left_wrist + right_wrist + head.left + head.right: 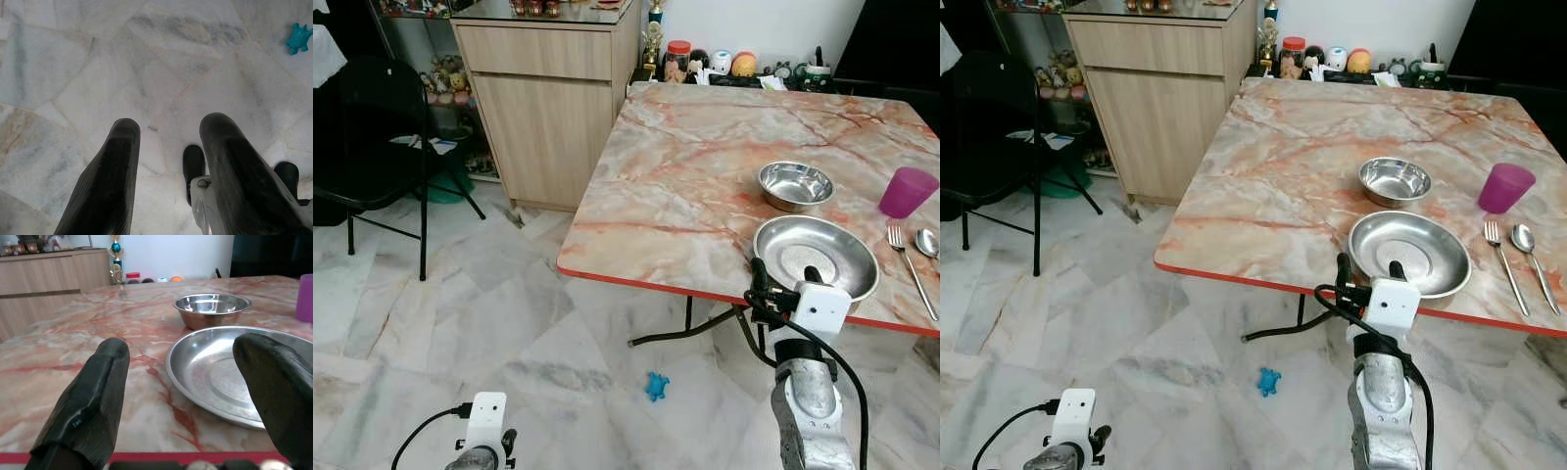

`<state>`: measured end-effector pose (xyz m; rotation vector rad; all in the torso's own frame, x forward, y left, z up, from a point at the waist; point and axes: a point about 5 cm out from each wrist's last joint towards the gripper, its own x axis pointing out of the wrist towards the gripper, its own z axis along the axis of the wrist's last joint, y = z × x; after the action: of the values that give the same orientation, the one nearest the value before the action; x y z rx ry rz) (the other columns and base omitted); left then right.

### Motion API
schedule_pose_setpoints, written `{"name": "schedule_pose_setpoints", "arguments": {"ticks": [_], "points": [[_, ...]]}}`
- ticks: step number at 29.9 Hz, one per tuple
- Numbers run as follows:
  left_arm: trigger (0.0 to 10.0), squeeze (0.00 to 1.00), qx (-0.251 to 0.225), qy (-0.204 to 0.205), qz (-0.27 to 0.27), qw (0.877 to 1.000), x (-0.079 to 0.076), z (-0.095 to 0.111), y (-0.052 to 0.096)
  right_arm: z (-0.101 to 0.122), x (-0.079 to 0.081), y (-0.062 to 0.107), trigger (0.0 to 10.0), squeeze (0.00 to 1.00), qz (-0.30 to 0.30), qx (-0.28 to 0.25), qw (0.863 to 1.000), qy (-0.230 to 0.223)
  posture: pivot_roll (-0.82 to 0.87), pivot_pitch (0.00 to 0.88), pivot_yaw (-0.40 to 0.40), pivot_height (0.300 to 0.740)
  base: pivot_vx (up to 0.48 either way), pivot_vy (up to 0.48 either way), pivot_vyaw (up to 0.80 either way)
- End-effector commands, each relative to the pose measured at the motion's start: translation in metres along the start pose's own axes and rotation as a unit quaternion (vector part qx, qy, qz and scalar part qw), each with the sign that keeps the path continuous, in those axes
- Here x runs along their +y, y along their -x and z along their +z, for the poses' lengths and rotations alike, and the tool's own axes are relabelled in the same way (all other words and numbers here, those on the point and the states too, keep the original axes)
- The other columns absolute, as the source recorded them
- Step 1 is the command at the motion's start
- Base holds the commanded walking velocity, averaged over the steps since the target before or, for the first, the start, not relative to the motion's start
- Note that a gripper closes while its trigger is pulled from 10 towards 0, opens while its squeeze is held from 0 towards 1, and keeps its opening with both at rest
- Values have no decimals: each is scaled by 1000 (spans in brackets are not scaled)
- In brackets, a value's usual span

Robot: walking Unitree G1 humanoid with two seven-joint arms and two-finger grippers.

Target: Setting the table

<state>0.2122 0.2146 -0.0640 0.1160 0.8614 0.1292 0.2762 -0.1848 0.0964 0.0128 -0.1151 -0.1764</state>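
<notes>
Marbled pink-and-orange worktop (705, 166) with a red edge, standing on a pale marble floor (460, 323), wooden cabinet (548, 108) behind and a black chair (372, 127) off to the robot's left. Set near the worktop's near edge: a shallow steel plate (816, 255), and just behind it, apart from it, a small steel bowl (795, 185). To the right of these, a purple cup (907, 191), then a fork (909, 259) and a spoon (927, 242) lying side by side just beside the plate. Small blue toy (656, 385) lying on the floor under the worktop edge.

Right tool (787, 277) raised at the worktop's near edge, directly before the plate, fingers spread wide and holding nothing, higher than the plate's near rim. Left tool (168, 161) hanging low over the floor, fingers apart, empty.

Plate likely light, stiff and slick: polished steel, thin rim, prone to sliding on the smooth top rather than lifting. Best taken by pinching the near rim, one finger over the lip and one under, perhaps where it sits closest to the edge. Bowl likewise rigid and slippery; rim again the obvious hold.
</notes>
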Motion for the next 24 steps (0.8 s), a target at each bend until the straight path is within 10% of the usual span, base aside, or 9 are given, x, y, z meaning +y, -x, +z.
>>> {"name": "schedule_pose_setpoints", "arguments": {"ticks": [1, 24], "points": [[10000, 0, 0, -9, -2, 1000, 1, 2, 0, 6, 0, -3, 10000, 0, -2, -8, 1000, -9, 4, 0, -29, 740, 0, 0, 0], [10000, 0, -8, 18, 3, 1000, -1, 3, 0, 11, -1, -10, 10000, 0, -2, -3, 1000, -16, 9, 0, -40, 740, 0, -183, -205]]}}
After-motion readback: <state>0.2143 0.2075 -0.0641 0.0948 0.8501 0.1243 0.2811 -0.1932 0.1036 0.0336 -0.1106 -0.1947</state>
